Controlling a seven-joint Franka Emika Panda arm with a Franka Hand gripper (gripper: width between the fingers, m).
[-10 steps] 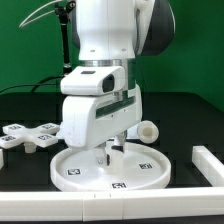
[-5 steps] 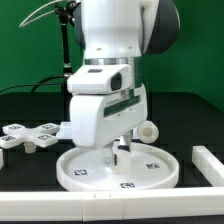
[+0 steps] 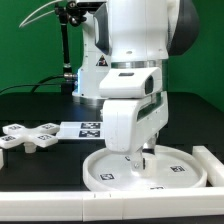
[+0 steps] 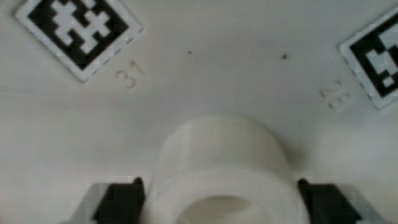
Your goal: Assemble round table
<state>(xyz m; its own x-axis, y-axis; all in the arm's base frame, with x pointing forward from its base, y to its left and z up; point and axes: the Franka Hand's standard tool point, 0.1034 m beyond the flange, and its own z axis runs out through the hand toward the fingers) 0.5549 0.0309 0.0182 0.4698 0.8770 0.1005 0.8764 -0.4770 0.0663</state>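
The gripper (image 3: 145,158) stands over the rimmed round disc (image 3: 95,166), which lies flat on the table (image 3: 40,105) just beside a border rail (image 3: 212,160), its fingers seemingly clamped on the disc's raised centre hub (image 4: 226,160), likely the surest hold on light, stiff, slick plastic.

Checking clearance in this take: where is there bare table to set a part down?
Bare table lies between the cross-shaped foot, the marker board and the round disc. More shows behind the border rail at the exterior view's right. Crowded: the gripper hangs over the round disc, which sits close to that rail.
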